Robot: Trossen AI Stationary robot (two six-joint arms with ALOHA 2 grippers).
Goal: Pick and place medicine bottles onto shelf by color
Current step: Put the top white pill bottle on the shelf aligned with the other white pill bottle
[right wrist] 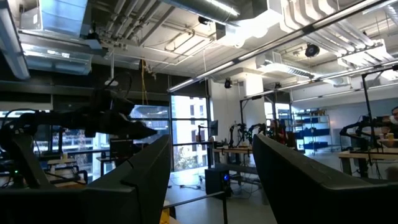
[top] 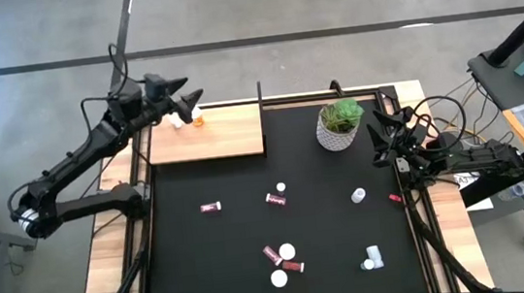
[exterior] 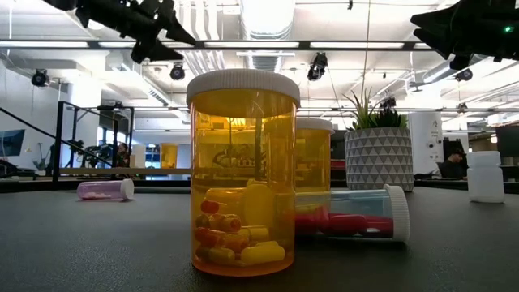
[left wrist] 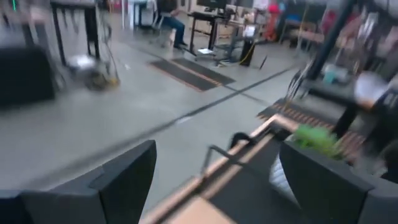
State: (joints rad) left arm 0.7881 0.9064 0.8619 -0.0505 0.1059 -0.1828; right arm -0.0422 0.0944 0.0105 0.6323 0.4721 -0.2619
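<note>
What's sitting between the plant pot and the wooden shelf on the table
Nothing; in the high view only bare black mat separates the shelf from the plant pot.

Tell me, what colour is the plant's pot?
The pot is white with a grey triangle pattern, clearest in the low view.

On the wooden shelf (top: 206, 135) stand two medicine bottles: one orange bottle (top: 198, 119) and one pale bottle (top: 177, 120) just beside it, both at the shelf's far edge. Off the shelf, on the black mat (top: 329, 227), lie four maroon bottles: one (top: 211, 207) below the shelf, one (top: 275, 200) toward the mat's middle, and a pair (top: 272, 255) (top: 295, 267) touching each other farther from the shelf. White-capped or white bottles on the mat number about five, though a few are too small to tell body colour. There is one potted plant (top: 340, 125) right of the shelf, and two arms.
</note>
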